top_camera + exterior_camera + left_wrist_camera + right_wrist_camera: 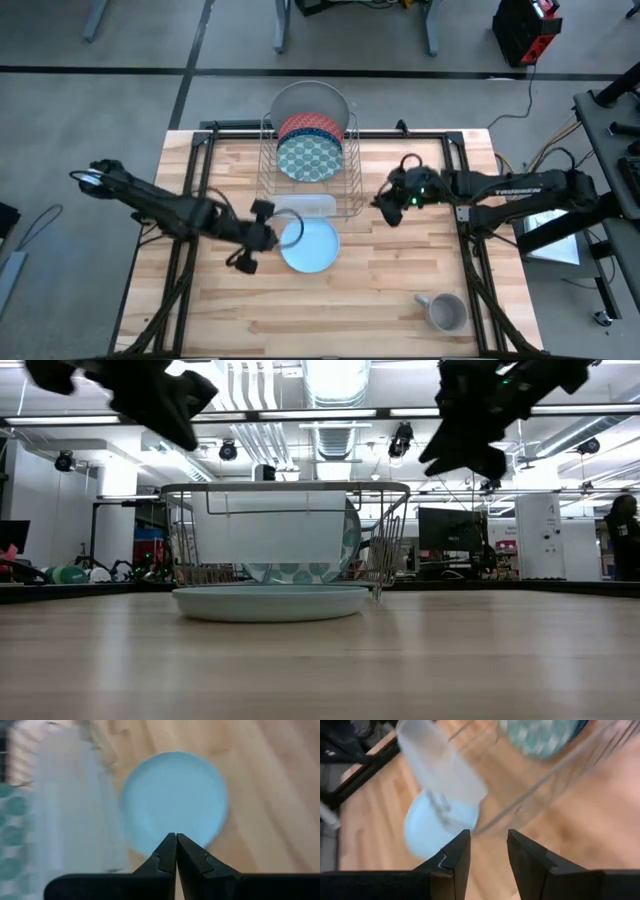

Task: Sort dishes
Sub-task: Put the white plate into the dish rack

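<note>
High view — light-blue plate (310, 245) just beside left hand (268, 236).

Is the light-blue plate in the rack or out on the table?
Out: the light-blue plate lies flat on the table, just in front of the wire rack.

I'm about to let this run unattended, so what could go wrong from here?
The left hand is shut and hangs above the small round light-blue plate, which lies flat on the wooden table; grabbing its low rim may just slide it. That plate sits close to the wire dish rack, so a push could knock it against the wires. The open right hand hovers beside the rack and might snag it.
</note>
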`<state>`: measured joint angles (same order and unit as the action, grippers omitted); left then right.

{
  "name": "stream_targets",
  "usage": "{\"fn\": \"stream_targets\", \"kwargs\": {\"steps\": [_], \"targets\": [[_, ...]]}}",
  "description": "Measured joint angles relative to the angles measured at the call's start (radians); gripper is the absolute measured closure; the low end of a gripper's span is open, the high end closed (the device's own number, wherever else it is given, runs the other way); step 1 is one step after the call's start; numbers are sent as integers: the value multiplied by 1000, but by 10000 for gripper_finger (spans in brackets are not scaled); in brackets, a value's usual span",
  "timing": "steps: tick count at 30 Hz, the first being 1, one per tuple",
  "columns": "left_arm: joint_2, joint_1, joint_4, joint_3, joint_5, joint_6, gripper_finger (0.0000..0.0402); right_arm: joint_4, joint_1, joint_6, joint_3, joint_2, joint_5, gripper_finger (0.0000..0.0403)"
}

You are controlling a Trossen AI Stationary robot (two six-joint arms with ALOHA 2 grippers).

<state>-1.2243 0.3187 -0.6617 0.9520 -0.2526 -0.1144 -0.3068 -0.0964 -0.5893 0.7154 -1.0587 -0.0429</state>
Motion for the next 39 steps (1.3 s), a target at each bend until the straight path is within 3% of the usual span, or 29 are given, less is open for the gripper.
{"fn": "stream_targets", "kwargs": {"steps": [10, 22, 39], "targets": [[-148, 210, 47, -32, -196, 225, 402, 104, 222, -281, -112, -124, -68, 246], [-435, 230, 163, -33, -388, 308, 401, 463, 311, -348, -127, -402, -91, 209], [-614, 230, 311, -29, -402, 415, 401, 860, 315, -435, -113, -738, -142, 206]]}}
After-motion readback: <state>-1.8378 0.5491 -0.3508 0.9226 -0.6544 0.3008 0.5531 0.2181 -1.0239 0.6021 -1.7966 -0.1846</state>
